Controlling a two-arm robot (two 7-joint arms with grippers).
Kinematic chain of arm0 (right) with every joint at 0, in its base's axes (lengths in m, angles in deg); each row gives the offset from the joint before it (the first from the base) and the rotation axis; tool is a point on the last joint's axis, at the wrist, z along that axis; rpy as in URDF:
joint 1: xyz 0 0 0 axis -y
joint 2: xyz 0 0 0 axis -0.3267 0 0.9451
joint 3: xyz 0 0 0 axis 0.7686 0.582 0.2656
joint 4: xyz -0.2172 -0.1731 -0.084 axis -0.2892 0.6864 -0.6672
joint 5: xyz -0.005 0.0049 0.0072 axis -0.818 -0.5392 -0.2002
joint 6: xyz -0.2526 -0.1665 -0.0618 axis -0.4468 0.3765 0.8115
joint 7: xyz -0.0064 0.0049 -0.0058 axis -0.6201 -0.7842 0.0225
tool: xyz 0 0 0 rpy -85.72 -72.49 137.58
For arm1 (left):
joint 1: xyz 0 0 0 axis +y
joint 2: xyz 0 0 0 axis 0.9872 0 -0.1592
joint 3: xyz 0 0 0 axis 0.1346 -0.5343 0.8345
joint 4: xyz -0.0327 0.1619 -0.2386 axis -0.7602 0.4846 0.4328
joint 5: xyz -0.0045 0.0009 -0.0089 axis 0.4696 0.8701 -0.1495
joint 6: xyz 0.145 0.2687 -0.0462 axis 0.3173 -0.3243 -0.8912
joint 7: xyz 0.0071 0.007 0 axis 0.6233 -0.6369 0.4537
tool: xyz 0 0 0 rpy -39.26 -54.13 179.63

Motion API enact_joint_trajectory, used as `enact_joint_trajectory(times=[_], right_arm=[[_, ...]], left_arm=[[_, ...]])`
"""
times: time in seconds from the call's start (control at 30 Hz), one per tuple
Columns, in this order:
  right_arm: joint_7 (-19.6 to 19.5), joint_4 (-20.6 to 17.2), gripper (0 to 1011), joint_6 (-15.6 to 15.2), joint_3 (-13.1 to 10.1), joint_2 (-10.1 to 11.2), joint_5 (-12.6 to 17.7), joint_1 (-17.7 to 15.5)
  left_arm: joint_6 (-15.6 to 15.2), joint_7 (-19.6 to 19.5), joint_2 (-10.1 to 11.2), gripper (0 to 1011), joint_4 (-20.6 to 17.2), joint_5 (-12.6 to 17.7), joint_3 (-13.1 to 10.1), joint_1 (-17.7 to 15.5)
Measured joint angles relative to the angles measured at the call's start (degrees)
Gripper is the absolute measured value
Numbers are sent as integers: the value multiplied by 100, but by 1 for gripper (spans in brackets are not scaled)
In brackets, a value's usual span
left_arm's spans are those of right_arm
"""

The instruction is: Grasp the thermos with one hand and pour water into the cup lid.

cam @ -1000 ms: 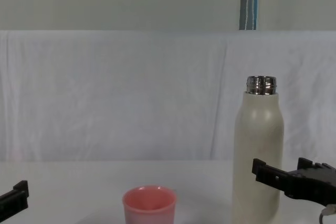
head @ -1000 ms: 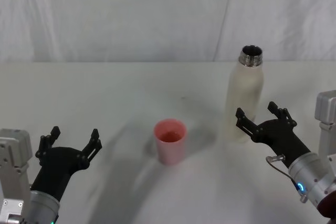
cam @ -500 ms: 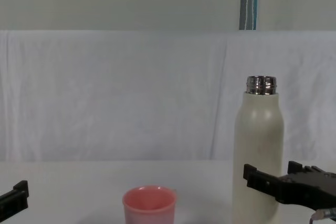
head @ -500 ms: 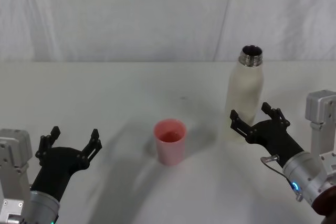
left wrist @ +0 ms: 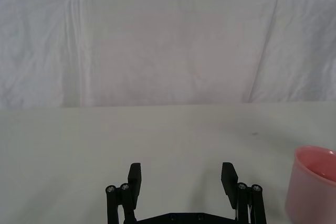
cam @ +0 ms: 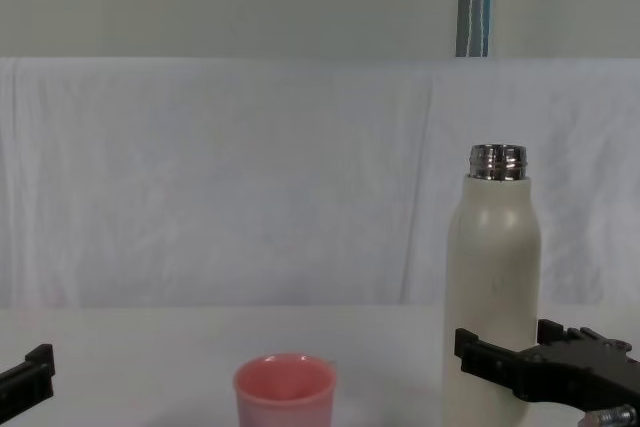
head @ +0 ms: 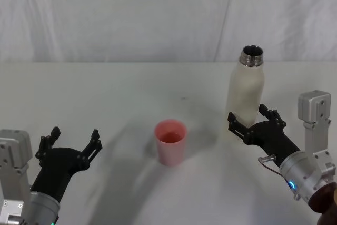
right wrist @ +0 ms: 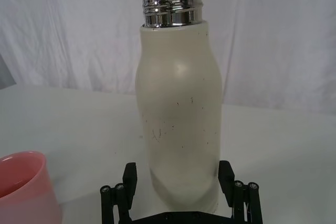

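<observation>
a: the right tool (head: 251, 121) sits low at the thermos (head: 245, 97), fingers spread wide with 1 on each side of the bottle's lower body and neither seeming to touch it. how should it take hold?

b: i'd centre the body between the 2 fingers, push in until it sits deep, then close squarely. this low a grip probably leaves a lot of bottle above the tool, so a slightly higher hold may steady the tilt.

a: and the bottle's set?

b: upright on the tabletop at the right, long axis vertical, open steel neck (right wrist: 171, 6) pointing straight up. the cup lid (head: 170, 141) stands mouth up near the middle, to the left of the thermos and well apart from it.

a: the other arm?

b: the left tool (head: 72, 148) rests near left, fingers wide, holding nothing.
</observation>
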Motion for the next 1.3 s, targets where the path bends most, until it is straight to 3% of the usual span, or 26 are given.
enact_joint_trajectory(times=[1.3], right_arm=[[-16, 736, 1001, 147, 2, -219, -154, 455]], left_arm=[[0, 0, 0, 1001, 0, 0, 0, 0]])
